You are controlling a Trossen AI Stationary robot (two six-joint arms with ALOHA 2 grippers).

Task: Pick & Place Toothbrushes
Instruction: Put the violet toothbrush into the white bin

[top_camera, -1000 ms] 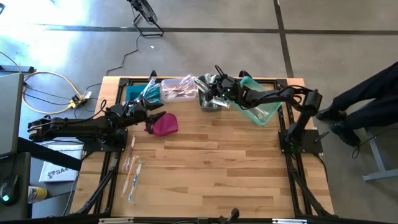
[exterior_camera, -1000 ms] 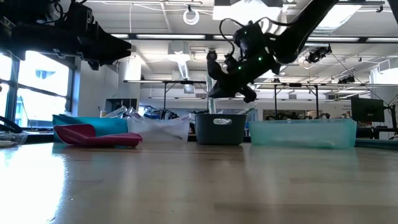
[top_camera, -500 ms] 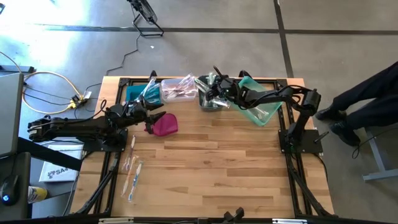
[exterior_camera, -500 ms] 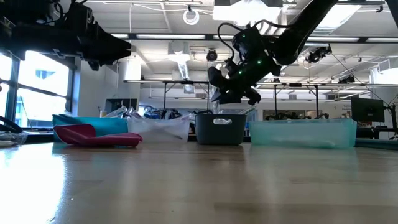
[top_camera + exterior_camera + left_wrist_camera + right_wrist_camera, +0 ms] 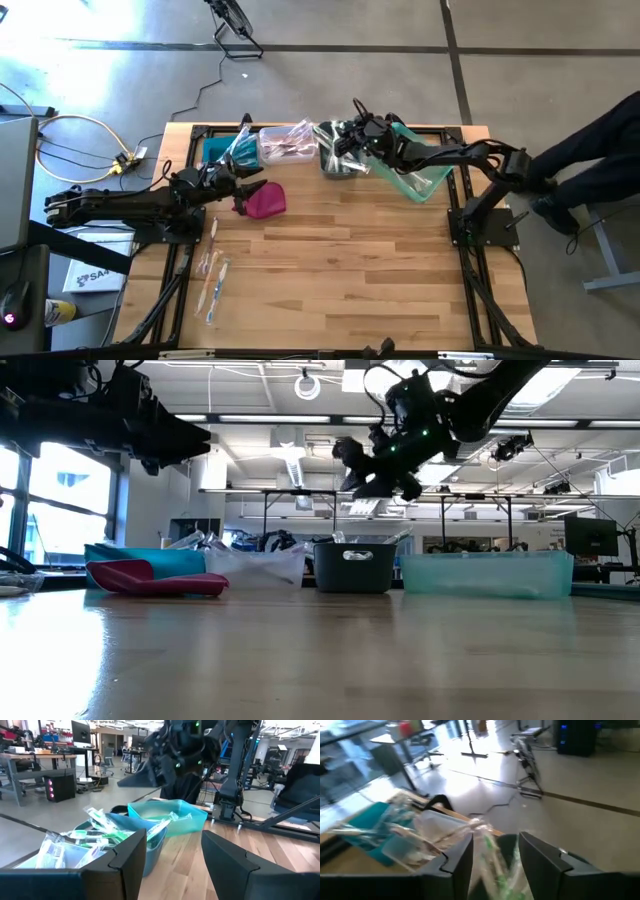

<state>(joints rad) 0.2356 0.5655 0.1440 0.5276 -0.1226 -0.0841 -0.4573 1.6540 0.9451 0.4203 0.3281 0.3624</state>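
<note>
Several toothbrushes [image 5: 211, 270] lie flat on the wooden table near its left edge. More wrapped toothbrushes fill the bins along the far edge: blue [image 5: 216, 150], clear [image 5: 285, 143], grey [image 5: 340, 166] and teal [image 5: 420, 176]. My right gripper [image 5: 343, 140] hangs open above the grey bin [image 5: 354, 567]. In the right wrist view a wrapped green-and-white toothbrush [image 5: 487, 851] shows between its spread fingers [image 5: 492, 865]. My left gripper [image 5: 252, 187] waits open [image 5: 172, 860], raised above the table beside the magenta pouch [image 5: 266, 200].
The magenta pouch [image 5: 155, 577] lies on the table in front of the blue bin. The table's middle and near part are bare wood [image 5: 340, 270]. A person's legs [image 5: 590, 160] show beyond the table's right edge.
My right gripper has risen straight up from the grey bin and rolled a little. Its fingers have parted. The left arm, the bins and the toothbrushes on the table have kept still.
</note>
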